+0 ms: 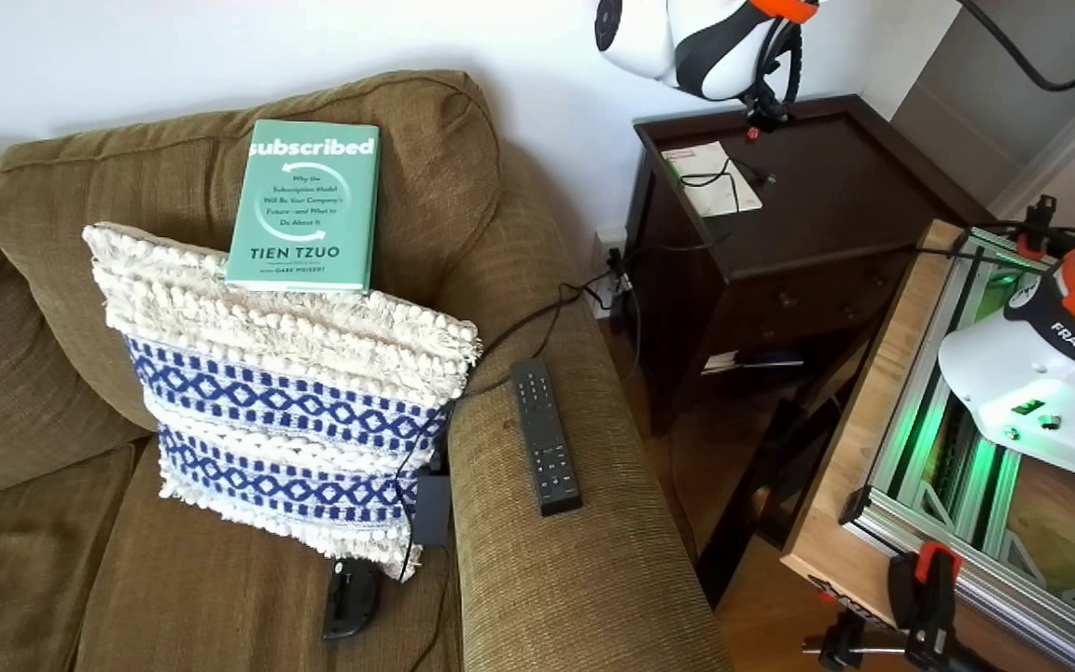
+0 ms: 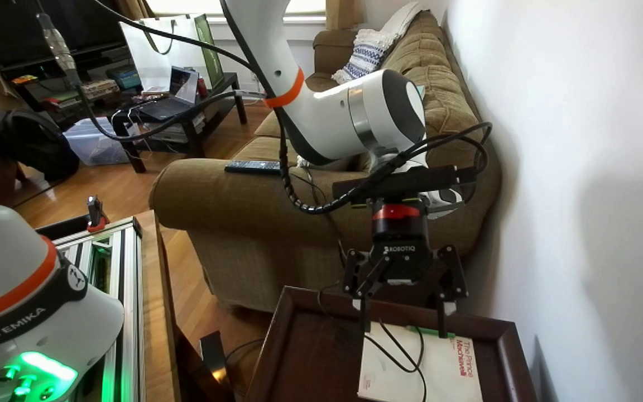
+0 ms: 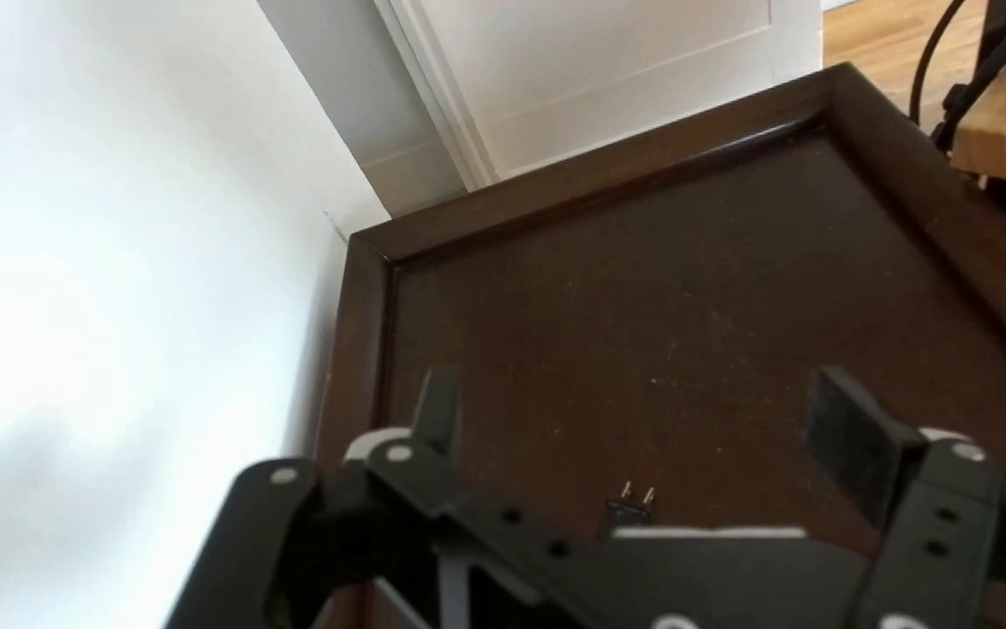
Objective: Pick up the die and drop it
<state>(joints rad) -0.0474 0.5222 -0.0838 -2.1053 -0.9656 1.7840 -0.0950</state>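
My gripper (image 1: 769,119) hangs over the dark wooden side table (image 2: 321,346) in both exterior views. Its two fingers are wide apart in an exterior view (image 2: 404,332), with nothing between them. The wrist view (image 3: 638,393) also shows the fingers spread and empty above bare tabletop. A small red thing (image 1: 753,133) shows at the gripper in an exterior view. It is too small to tell whether it is the die, or whether it lies on the table. No die shows in the wrist view.
A white book (image 2: 411,365) lies on the table under the gripper, with a black cable (image 2: 394,352) over it. The cable's plug (image 3: 630,508) lies near the gripper base. A white wall (image 3: 162,306) is close beside the table. The sofa arm (image 2: 215,195) stands beyond.
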